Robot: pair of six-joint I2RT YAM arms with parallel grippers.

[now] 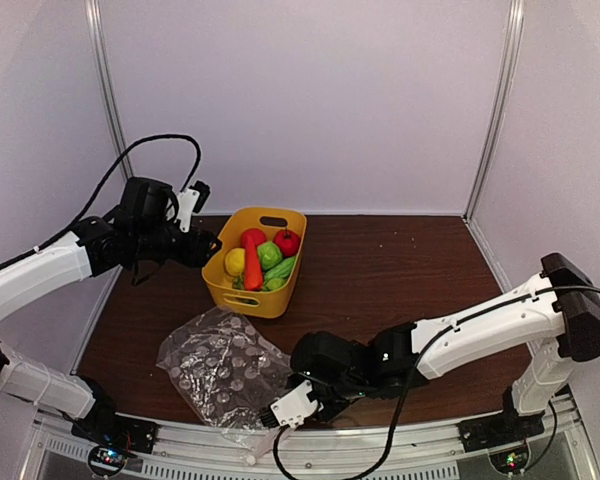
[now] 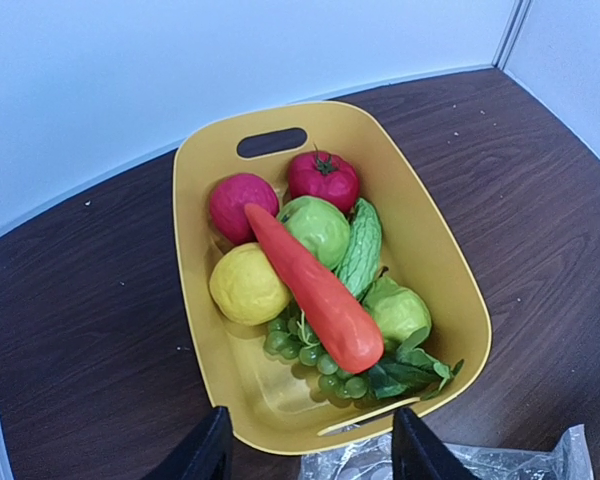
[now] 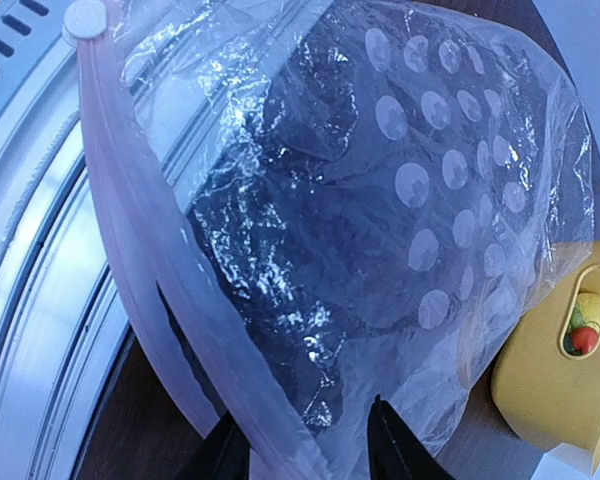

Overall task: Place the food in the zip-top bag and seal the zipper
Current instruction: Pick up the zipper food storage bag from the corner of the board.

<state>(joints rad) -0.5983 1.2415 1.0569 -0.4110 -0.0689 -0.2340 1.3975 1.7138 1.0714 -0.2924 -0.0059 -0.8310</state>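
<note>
The food (image 1: pixel 263 258) lies in a yellow basket (image 1: pixel 242 298). In the left wrist view I see an orange carrot (image 2: pixel 310 280), a red tomato (image 2: pixel 323 178), a yellow lemon (image 2: pixel 246 285), a green apple (image 2: pixel 318 228), a cucumber (image 2: pixel 362 250) and grapes. My left gripper (image 1: pixel 210 247) is open and empty above the basket's near rim (image 2: pixel 310 450). The zip-top bag (image 1: pixel 220 365) lies flat in front of the basket. My right gripper (image 1: pixel 280 412) is open at the bag's near corner. Its jaws straddle the bag's edge (image 3: pixel 310 455), and the pale pink zipper (image 3: pixel 150 240) runs between the fingers.
The metal rail of the table's near edge (image 3: pixel 30 260) lies just behind the zipper. The basket's wall with its handle slot (image 3: pixel 545 390) is beyond the bag. A corner of the bag (image 2: pixel 460 465) touches the basket's near end. White walls close in the back and sides.
</note>
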